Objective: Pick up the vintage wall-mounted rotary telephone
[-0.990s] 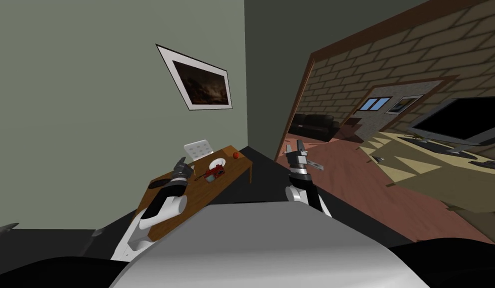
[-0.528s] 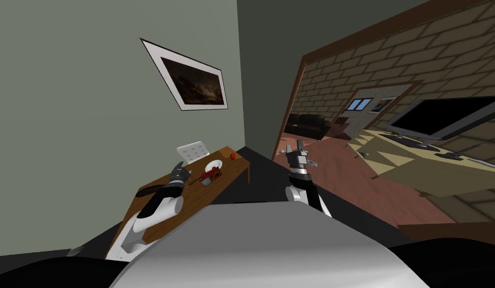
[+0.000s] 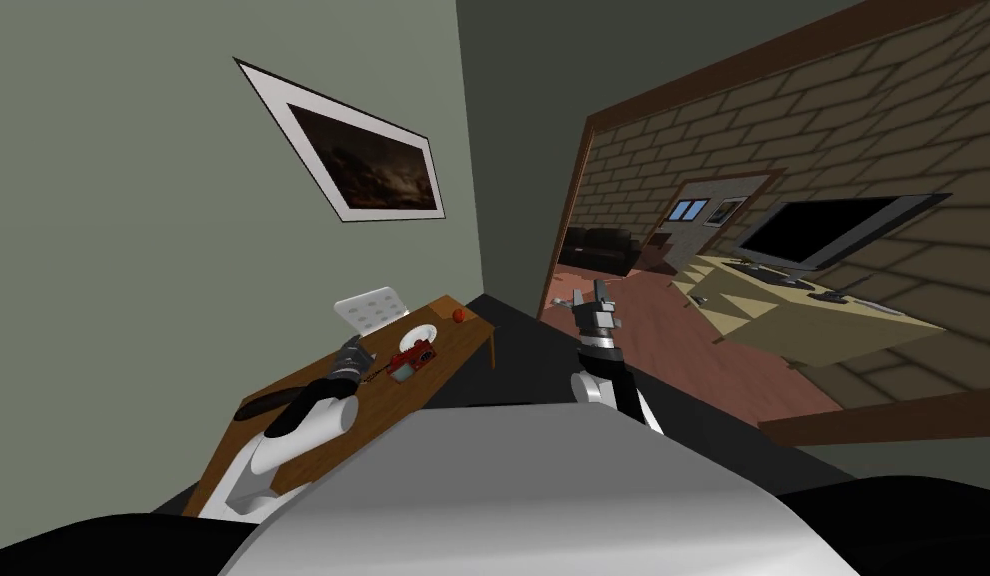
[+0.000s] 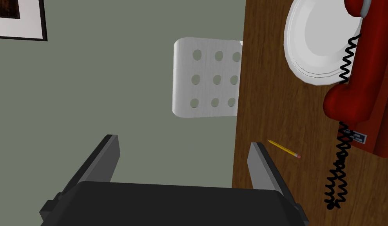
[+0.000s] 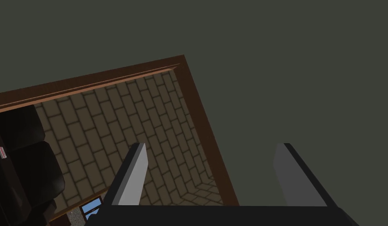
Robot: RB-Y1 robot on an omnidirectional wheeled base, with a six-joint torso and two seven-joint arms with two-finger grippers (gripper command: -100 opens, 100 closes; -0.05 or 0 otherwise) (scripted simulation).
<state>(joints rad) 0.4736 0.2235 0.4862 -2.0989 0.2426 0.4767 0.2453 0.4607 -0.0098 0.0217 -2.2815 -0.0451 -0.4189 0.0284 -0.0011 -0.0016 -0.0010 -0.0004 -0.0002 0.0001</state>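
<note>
The red telephone (image 3: 411,357) lies flat on a brown wooden table (image 3: 455,342), its receiver and black coiled cord (image 4: 340,168) facing my left hand. My left gripper (image 3: 351,352) hovers over the table's wall-side edge, a short way from the phone. In the left wrist view the left gripper (image 4: 183,141) is open and holds nothing. The phone (image 4: 365,86) sits off to one side beyond one finger (image 4: 260,161). My right gripper (image 3: 591,300) is raised in front of me, open (image 5: 212,145) and holding nothing.
A white plate (image 4: 314,43) touches the phone's far end, and a yellow pencil (image 4: 283,148) lies by my finger. A white perforated chair back (image 3: 371,308) stands behind the table. An orange ball (image 3: 459,316) and a dark long object (image 3: 263,405) also rest on it.
The whole head view has swung, sliding the table, picture and doorway leftward: my own turn. My left gripper stays close beside the phone. Both grippers remain open.
</note>
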